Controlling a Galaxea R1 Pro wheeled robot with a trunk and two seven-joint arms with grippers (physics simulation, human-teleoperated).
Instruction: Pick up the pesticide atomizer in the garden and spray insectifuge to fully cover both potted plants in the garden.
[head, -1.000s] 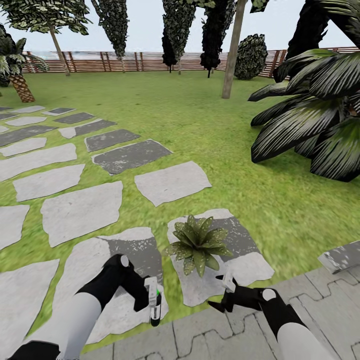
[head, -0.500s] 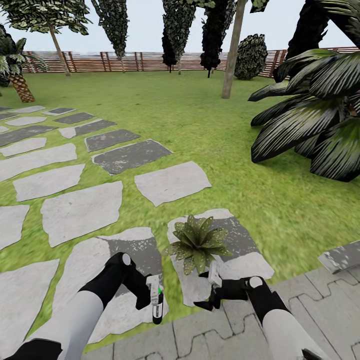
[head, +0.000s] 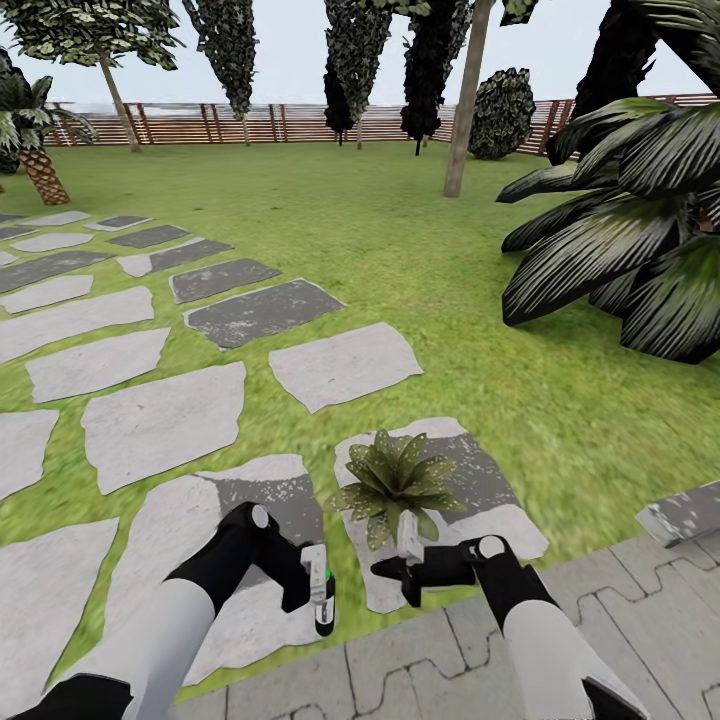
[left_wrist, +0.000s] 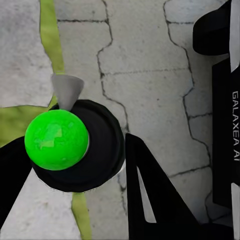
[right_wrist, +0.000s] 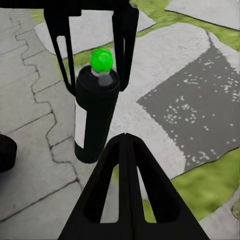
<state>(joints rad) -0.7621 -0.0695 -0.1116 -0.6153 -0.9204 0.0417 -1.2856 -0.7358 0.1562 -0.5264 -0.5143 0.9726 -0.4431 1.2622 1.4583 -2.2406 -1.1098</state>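
Note:
The pesticide atomizer (head: 322, 598), slim and black with a white label and green knob on top, hangs upright in my left gripper (head: 318, 592), which is shut on it over a stepping stone. End-on in the left wrist view, the atomizer (left_wrist: 75, 145) shows a green knob on a black body. My right gripper (head: 397, 572) is shut and empty, a short way right of the bottle; the atomizer (right_wrist: 95, 117) lies just beyond its fingertips (right_wrist: 127, 145). One potted plant (head: 396, 486) stands on a stone just beyond both grippers, its pot hidden by leaves. The other potted plant is out of view.
Grey stepping stones (head: 160, 420) run across the lawn at left. Interlocking paving (head: 420, 670) lies under the arms. A big dark broad-leaved shrub (head: 630, 250) fills the right side. Trees and a wooden slat fence (head: 280, 122) stand far back.
My right gripper has slid left, closing in on the atomizer. The left gripper has shifted slightly right with the bottle. The plant has not moved.

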